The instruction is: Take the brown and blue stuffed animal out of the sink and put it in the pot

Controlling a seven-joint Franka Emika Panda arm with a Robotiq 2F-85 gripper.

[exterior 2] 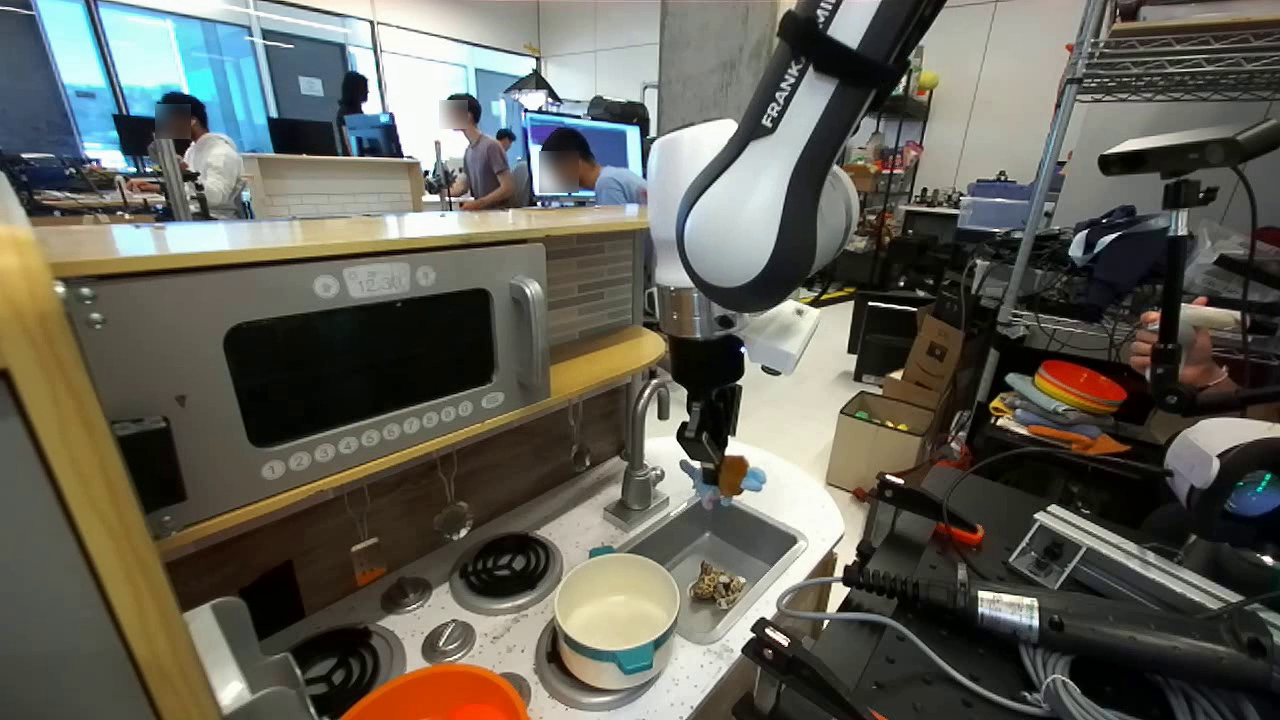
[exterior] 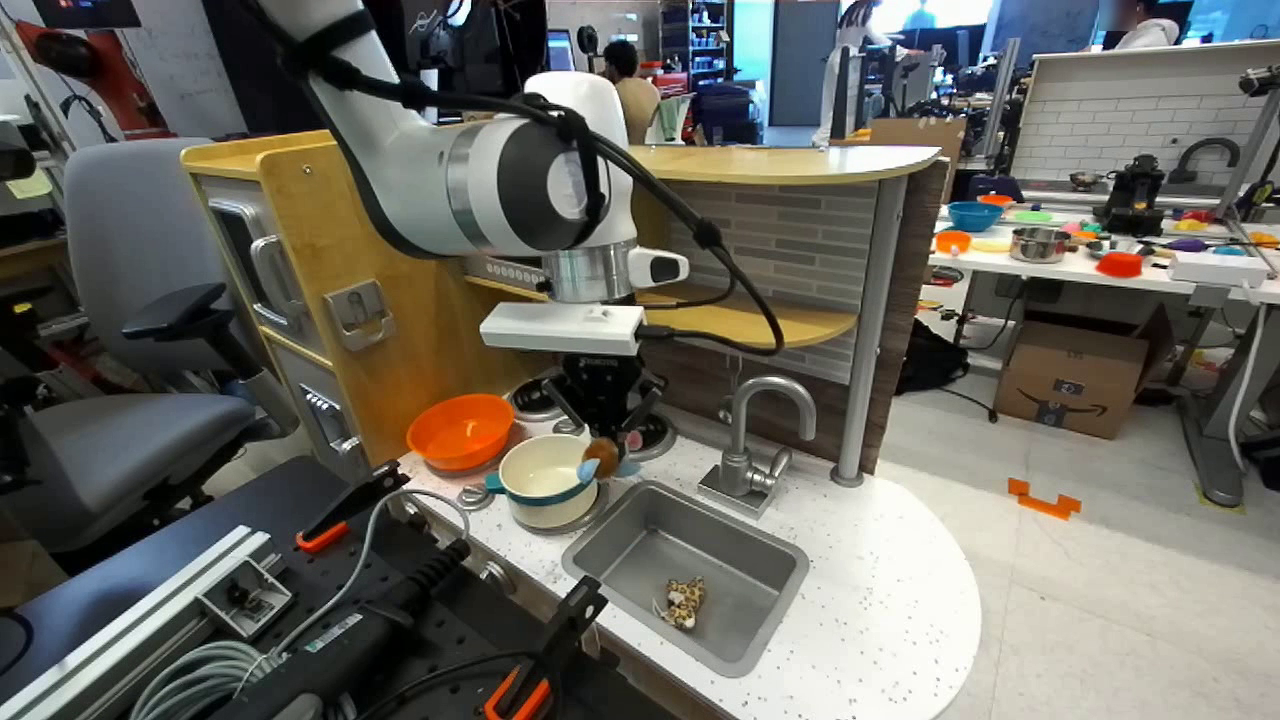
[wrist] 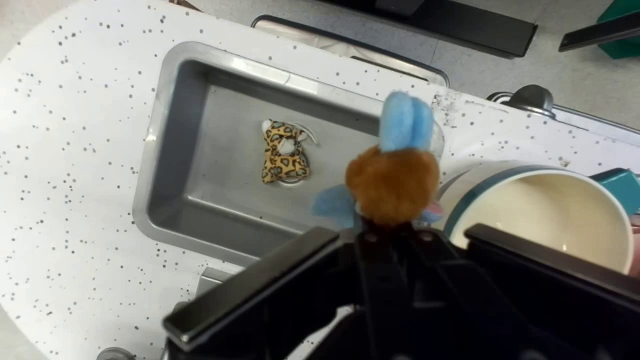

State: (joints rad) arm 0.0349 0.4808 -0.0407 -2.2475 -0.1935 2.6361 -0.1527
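In an exterior view the gripper (exterior: 604, 434) has the brown and blue stuffed animal (exterior: 602, 458) pinched in its jaws, midair, sink (exterior: 720, 570) around 5 o'clock from it. In an exterior view the pot (exterior 2: 617, 600) sits at its 7. Wrist view: leopard-print plushie (wrist: 281, 162) lying in the sink, between 9 and 10.

Can read FRANK (exterior 2: 784, 97), partly hidden, on robot arm (exterior 2: 768, 185). Can read 12:30 on display (exterior 2: 377, 279) of toy microwave (exterior 2: 360, 366), digits from 1 up on keys (exterior 2: 370, 441) below. Can see smile-arrow logo (exterior: 1066, 407) on cardboard box (exterior: 1075, 365). Can't make out label (exterior 2: 1008, 612) on black cylinder (exterior 2: 1110, 632).
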